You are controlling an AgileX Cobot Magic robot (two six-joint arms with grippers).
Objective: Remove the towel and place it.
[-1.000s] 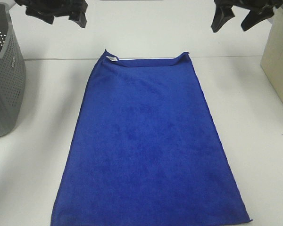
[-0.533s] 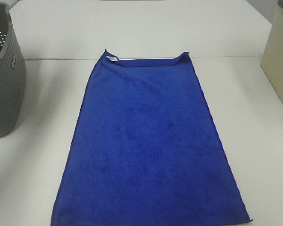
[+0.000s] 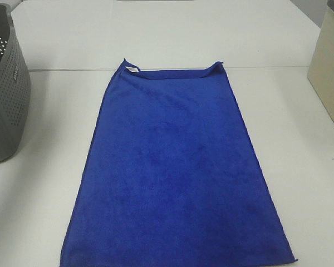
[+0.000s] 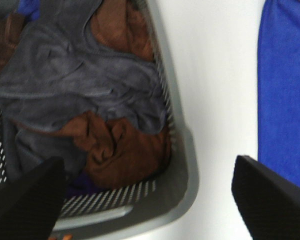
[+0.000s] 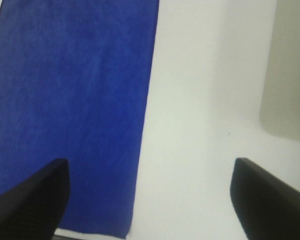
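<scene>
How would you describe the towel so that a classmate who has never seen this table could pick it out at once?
Start at the white table; the towel lies spread flat along its middle, between a grey perforated basket of crumpled cloths and a beige box. It alone is royal blue, with a small white tag at one far corner.

Bare lab-style test bench, plain white table [image 3: 300, 167], grey perforated laundry basket [image 3: 8, 94] holding crumpled grey cloths [image 4: 85, 80] and brown cloths [image 4: 125, 150], beige box [image 3: 328, 83] at one edge, blue towel [image 3: 172, 178] spread flat.
</scene>
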